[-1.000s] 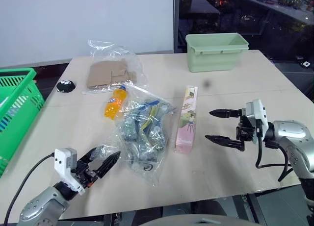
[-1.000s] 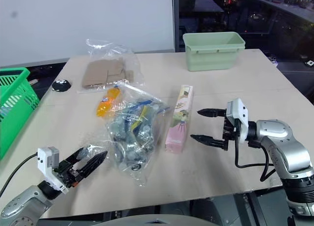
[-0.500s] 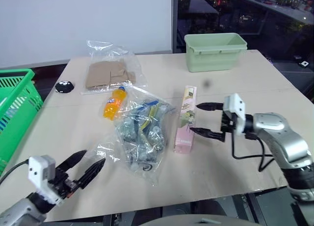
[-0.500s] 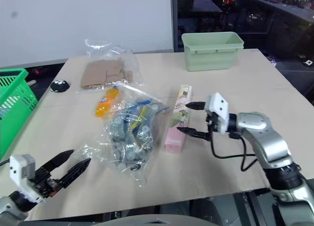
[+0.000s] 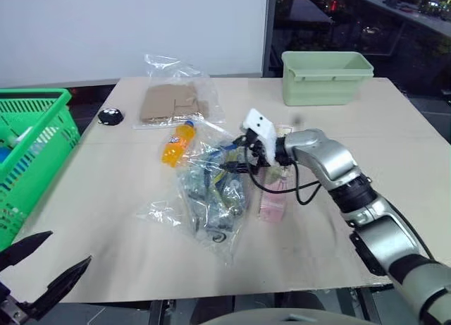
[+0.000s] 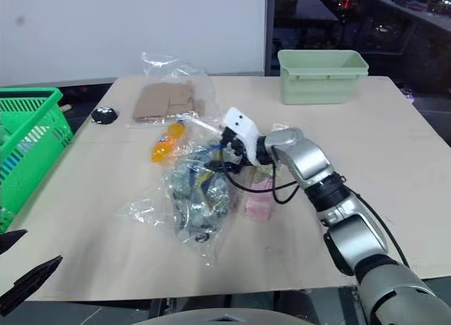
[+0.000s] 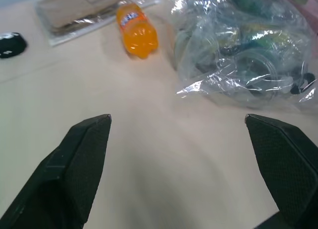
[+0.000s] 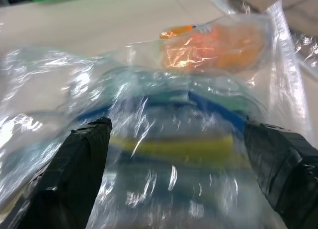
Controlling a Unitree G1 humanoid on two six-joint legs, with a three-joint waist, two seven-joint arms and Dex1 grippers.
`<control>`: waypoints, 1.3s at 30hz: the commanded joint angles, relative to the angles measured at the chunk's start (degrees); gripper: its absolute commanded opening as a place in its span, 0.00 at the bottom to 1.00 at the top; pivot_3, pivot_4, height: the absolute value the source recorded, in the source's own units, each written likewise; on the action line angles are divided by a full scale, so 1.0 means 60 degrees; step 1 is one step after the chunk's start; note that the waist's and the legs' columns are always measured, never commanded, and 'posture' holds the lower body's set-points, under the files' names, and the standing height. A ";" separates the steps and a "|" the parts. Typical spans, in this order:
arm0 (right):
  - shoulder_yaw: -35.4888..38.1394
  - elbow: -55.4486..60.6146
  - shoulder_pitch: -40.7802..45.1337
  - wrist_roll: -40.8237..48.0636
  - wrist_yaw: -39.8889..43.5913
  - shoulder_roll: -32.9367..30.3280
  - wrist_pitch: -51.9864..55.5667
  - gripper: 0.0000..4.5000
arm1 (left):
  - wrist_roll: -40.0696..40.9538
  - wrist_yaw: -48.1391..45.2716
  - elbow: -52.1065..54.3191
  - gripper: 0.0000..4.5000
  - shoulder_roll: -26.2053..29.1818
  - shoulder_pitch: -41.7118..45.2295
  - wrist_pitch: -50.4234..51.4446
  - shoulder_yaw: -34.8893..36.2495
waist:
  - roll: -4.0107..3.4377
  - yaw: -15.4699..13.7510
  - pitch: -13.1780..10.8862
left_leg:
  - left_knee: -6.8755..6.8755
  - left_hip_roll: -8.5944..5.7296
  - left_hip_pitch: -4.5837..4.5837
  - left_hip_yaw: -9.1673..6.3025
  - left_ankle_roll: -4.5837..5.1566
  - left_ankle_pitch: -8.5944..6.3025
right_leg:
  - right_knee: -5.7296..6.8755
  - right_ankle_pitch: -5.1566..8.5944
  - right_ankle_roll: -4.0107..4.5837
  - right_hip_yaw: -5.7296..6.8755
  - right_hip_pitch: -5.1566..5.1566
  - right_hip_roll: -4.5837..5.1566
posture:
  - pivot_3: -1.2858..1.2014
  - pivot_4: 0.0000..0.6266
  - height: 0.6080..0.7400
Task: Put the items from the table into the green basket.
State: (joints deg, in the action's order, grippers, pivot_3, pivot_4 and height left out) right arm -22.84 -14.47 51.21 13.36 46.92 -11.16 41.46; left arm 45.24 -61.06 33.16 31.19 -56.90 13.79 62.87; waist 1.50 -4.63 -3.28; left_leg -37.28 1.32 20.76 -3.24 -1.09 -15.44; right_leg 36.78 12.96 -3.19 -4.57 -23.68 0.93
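A clear crinkly bag of blue and yellow goods (image 5: 211,194) lies slumped mid-table (image 5: 106,191). Just beside it lies a long pink carton (image 5: 273,201), flat. A small orange soda bottle (image 5: 177,143) lies on its side near a clear bag of brown cardboard pieces (image 5: 173,103). The bright green lattice basket (image 5: 32,152) stands at the table's left edge.
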 commanded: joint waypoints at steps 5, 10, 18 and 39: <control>0.0029 -0.1923 0.1096 -0.1065 -0.0894 0.0667 0.0081 1.00 | 0.0481 0.0703 0.1544 0.99 -0.0387 -0.0180 0.0044 0.0179 | 0.0015 -0.0322 0.0010 | 0.0000 -0.0001 0.0007 -0.0009 -0.0002 -0.0001 | -0.0003 0.0001 0.0002 0.0009 0.0000 0.0004 | 0.69 0.00 1.00; -0.0095 -0.2190 0.1090 -0.1397 -0.0794 0.0695 0.0128 0.71 | 0.0429 0.1356 0.2059 1.00 -0.0441 -0.0027 0.0208 -0.0270 | 0.0009 -0.0435 0.0010 | 0.0007 -0.0001 0.0005 -0.0021 -0.0002 -0.0001 | -0.0002 0.0002 0.0004 0.0021 0.0000 -0.0001 | 0.69 0.00 1.00; 0.0242 -0.2126 0.1142 -0.1360 -0.0773 0.0815 -0.0033 0.01 | 0.0206 0.1746 0.1869 1.00 -0.0065 0.0574 0.0276 -0.0750 | 0.0006 -0.0467 0.0009 | 0.0010 -0.0001 0.0006 -0.0029 -0.0002 0.0000 | -0.0001 0.0003 0.0006 0.0030 0.0001 -0.0003 | 0.68 0.00 1.00; 0.2981 0.0319 0.1701 0.0572 -0.1018 0.0307 0.0978 0.01 | 0.1283 0.2263 0.1440 1.00 0.1668 0.2414 0.1714 -0.0758 | -0.0016 -0.0353 -0.0005 | 0.0017 0.0000 0.0021 -0.0040 -0.0003 0.0001 | -0.0001 0.0003 0.0006 0.0043 0.0001 -0.0004 | 0.64 0.00 1.00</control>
State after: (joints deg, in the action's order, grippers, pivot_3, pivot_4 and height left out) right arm -7.82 -16.19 58.34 14.97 41.54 -8.96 47.22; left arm 51.57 -47.26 41.40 40.16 -42.84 23.47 56.54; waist 1.41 -6.75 -3.31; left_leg -37.14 1.32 20.88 -3.49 -1.10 -15.43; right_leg 36.77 12.98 -3.16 -4.31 -23.68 0.90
